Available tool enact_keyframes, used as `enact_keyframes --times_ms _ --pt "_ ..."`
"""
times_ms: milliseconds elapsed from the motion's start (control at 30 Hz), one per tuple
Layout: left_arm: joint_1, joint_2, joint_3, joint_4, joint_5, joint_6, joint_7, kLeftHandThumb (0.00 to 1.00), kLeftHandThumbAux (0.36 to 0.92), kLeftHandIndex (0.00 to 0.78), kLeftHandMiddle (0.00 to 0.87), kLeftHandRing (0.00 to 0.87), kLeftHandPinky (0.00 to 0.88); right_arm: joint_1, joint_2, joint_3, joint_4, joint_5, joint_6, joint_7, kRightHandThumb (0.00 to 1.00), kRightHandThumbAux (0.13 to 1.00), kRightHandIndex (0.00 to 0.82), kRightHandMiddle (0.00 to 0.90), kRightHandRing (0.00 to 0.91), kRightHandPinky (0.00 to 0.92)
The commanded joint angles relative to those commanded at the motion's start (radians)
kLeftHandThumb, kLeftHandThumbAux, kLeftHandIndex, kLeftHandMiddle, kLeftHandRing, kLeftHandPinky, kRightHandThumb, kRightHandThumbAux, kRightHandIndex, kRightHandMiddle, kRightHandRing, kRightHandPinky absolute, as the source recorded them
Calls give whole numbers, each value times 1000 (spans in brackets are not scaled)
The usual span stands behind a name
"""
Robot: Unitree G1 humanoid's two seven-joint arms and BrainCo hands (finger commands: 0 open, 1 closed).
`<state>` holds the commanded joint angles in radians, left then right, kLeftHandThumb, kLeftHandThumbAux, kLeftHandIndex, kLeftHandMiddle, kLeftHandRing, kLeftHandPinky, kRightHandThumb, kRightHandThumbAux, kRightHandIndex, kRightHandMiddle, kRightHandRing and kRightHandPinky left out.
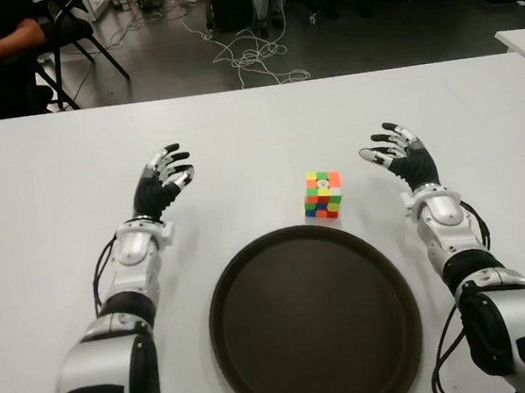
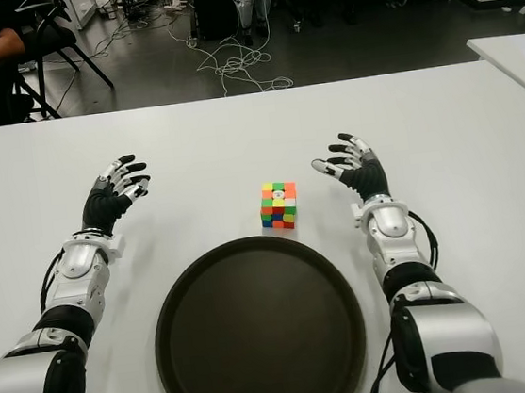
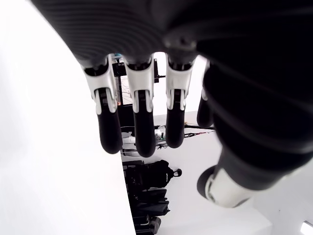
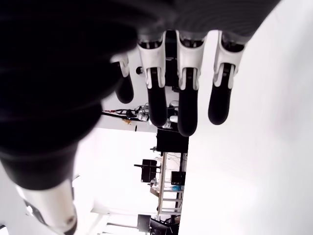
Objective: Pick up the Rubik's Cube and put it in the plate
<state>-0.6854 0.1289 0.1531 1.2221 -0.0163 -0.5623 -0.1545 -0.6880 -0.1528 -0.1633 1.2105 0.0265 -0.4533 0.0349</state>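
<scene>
The right hand (image 1: 402, 154) shows right of centre in the eye views, fingers spread and relaxed, palm turned toward the middle of the frame, holding nothing. Its wrist view confirms the fingers (image 4: 188, 105) hang loose with white table and the room beyond behind them. The cube (image 1: 323, 194) lies just to the left of this hand in the picture, near it but apart, with a strip of bare table between the fingertips and the cube's right face. This hand is clearly the nearer one, so the reach looks like a short sideways move toward frame centre.

The left hand (image 1: 163, 184) shows left of centre, also open and empty, well apart from the cube.

The cube sits flat on the white table (image 1: 255, 126), just above the plate's upper rim in the picture, very close to the rim, perhaps touching it. It is a scrambled Rubik's Cube with small squares of green, yellow, red, orange and blue, and a pale mark at the middle of its top face. Being a cube, it has no long axis; its faces stand roughly square to the camera.

The plate (image 1: 251, 349) is dark, round and shallow, filling the lower centre of the frame, with nothing in it.
</scene>
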Motion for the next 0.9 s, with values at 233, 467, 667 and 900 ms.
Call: enact_keyframes --times_ms 233,467,667,900 --pt "0 0 1 0 -1 3 0 62 766 179 238 257 311 0 0 1 2 0 -3 -2 0 773 195 283 300 316" --pt "-1 -1 1 0 0 9 6 62 762 182 241 258 306 0 1 2 2 -4 -2 -8 0 771 194 280 298 320" --pt "0 -3 3 -1 -2 8 13 79 779 182 251 268 317 0 1 2 3 -7 -3 -12 0 767 196 281 301 328" --pt "-2 -3 3 1 -2 8 13 135 782 192 264 277 324 1 0 5 5 -12 -10 -14 0 769 203 287 305 327"
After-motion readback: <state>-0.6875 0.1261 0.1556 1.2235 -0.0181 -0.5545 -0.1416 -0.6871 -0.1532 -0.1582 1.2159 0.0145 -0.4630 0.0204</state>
